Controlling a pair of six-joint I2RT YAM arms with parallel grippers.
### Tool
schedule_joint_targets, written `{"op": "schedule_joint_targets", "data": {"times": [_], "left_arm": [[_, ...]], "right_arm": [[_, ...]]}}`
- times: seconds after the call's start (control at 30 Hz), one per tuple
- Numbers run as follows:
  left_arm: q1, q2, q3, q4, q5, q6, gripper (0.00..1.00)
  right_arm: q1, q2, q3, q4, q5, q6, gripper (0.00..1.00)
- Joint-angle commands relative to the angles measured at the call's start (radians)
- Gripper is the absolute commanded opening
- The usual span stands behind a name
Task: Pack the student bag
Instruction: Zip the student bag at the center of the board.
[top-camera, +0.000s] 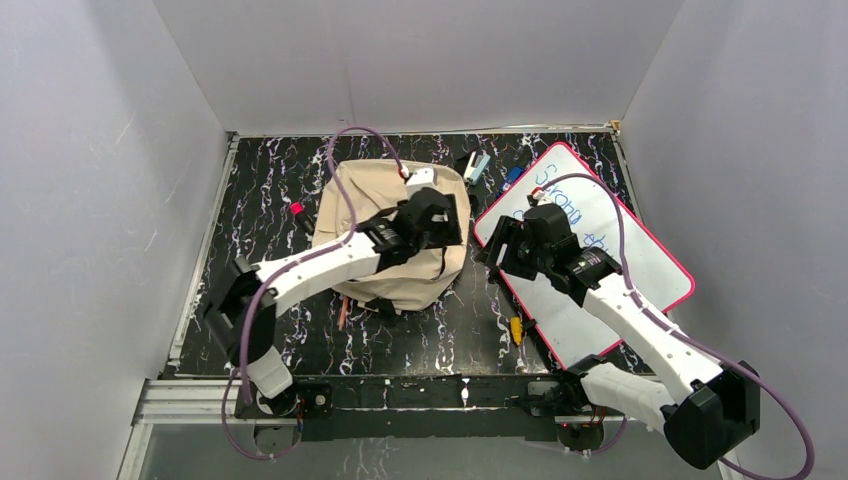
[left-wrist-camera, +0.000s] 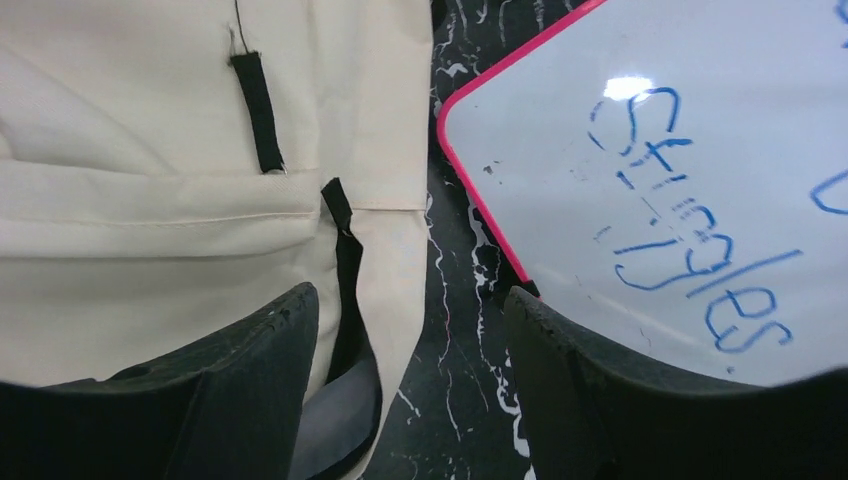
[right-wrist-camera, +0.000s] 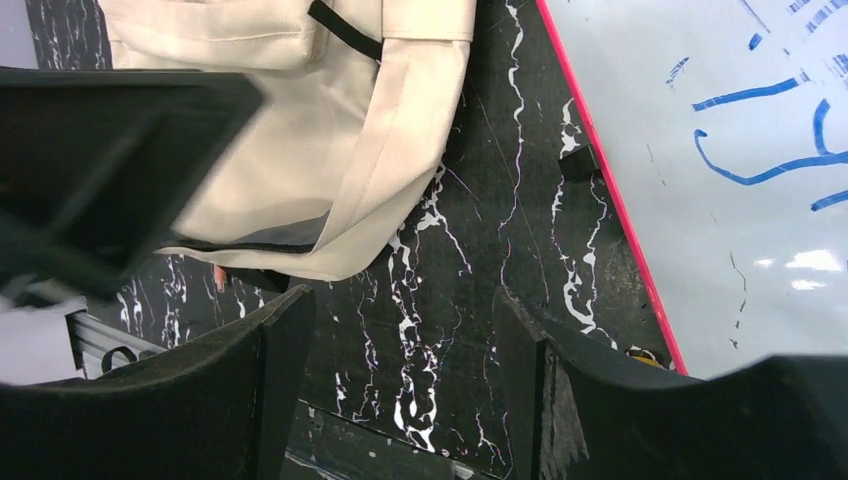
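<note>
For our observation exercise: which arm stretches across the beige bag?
The left arm, crossing the student bag; the right arm lies over the pink-framed whiteboard.

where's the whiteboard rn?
In the top view, the pink-framed whiteboard lies askew on the right side of the table, just right of the student bag, a strip of tabletop between them, under the right arm.

Lower left of the overhead view, here's the left arm (top-camera: 320, 265): smooth white shell links, chunky black joint housings, and a purple cable (top-camera: 330, 160) running off it in a big loop. On the right side, the right arm (top-camera: 645, 325) wears the same white and black, with a second purple cable (top-camera: 621, 235). Wrist views now. The left claw (left-wrist-camera: 410, 320) shows two broad matt-black fingers (left-wrist-camera: 250, 370), rough along the edges. The right claw (right-wrist-camera: 400, 320) has the same black pair.
</note>
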Motion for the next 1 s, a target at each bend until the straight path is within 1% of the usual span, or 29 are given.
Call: {"op": "schedule_joint_targets", "data": {"times": [0.0, 0.1, 0.23, 0.53, 0.63, 0.83, 0.97], "left_arm": [[-0.061, 0.095, 0.112, -0.077, -0.235, -0.194, 0.67], [-0.088, 0.193, 0.211, -0.184, -0.327, -0.268, 0.69], [-0.108, 0.302, 0.334, -0.313, -0.434, -0.35, 0.7], [-0.123, 0.475, 0.524, -0.603, -0.526, -0.605, 0.66], [-0.123, 0.52, 0.567, -0.652, -0.545, -0.653, 0.65], [-0.122, 0.579, 0.632, -0.667, -0.578, -0.672, 0.64], [-0.121, 0.611, 0.653, -0.693, -0.607, -0.703, 0.62]], "right_arm": [[-0.004, -0.055, 0.008, -0.024, 0.036, 0.021, 0.74], [-0.003, -0.095, 0.01, -0.055, 0.084, 0.036, 0.74], [-0.004, -0.143, 0.018, -0.079, 0.109, 0.047, 0.75], [-0.003, -0.238, 0.034, -0.148, 0.171, 0.08, 0.77], [-0.003, -0.254, 0.033, -0.157, 0.176, 0.083, 0.78], [-0.003, -0.258, 0.032, -0.17, 0.171, 0.083, 0.78], [-0.003, -0.265, 0.026, -0.17, 0.167, 0.084, 0.78]]}}
